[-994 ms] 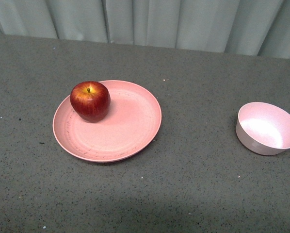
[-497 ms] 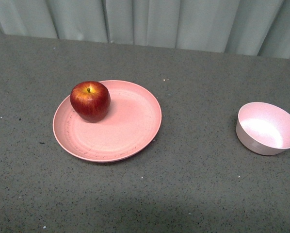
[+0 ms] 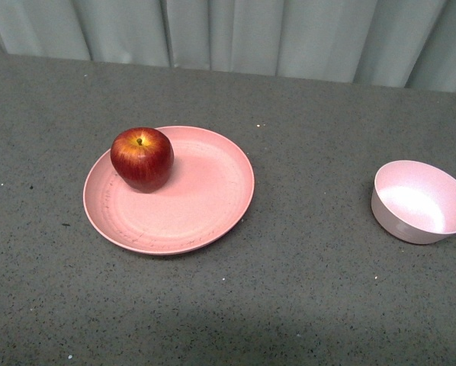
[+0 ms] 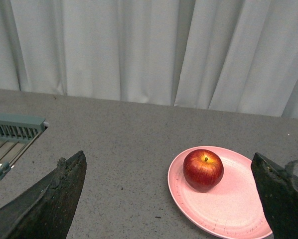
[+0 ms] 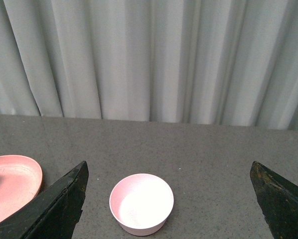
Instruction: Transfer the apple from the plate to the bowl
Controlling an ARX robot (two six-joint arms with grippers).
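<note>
My left gripper (image 4: 167,155) and right gripper (image 5: 169,164) both stand spread wide; the apple (image 3: 142,158) (stem up) sits on the plate (image 3: 197,206), the bowl (image 3: 420,202) well apart.

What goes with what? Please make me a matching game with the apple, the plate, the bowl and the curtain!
Things:
1. apple
2. plate
3. bowl
4. curtain

Descriptions:
A. pale pink, empty, at the right side of the table
B. whitish, hanging behind the table
C. dark red, stem pointing up
D. salmon pink, wide and flat, carrying the fruit

Pairs: 1-C, 2-D, 3-A, 4-B
</note>
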